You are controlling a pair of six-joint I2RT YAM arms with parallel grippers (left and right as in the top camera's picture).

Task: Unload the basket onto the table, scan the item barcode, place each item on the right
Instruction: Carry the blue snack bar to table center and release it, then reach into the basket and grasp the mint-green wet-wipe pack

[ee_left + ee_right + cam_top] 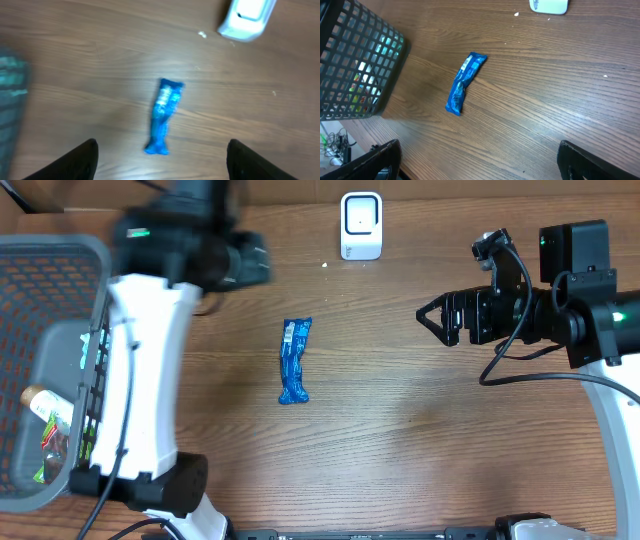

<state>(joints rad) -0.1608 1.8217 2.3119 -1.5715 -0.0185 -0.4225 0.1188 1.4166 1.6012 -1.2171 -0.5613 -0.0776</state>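
The item, a slim blue wrapped bar (294,362), lies flat on the wooden table, its white-printed end pointing toward the white barcode scanner (361,225) at the back. My left gripper (248,262) hovers blurred to the bar's upper left. In the left wrist view its fingers stand wide apart, open and empty (161,155), with the bar (164,115) on the table below and the scanner (247,17) at top right. My right gripper (432,318) hangs open at the right, well away from the bar (464,82), nothing between its fingers (479,150).
A dark mesh basket (50,250) with several packaged goods (50,420) inside stands at the table's left edge, partly under the left arm. It also fills the upper left of the right wrist view (360,65). A small white crumb (325,265) lies near the scanner.
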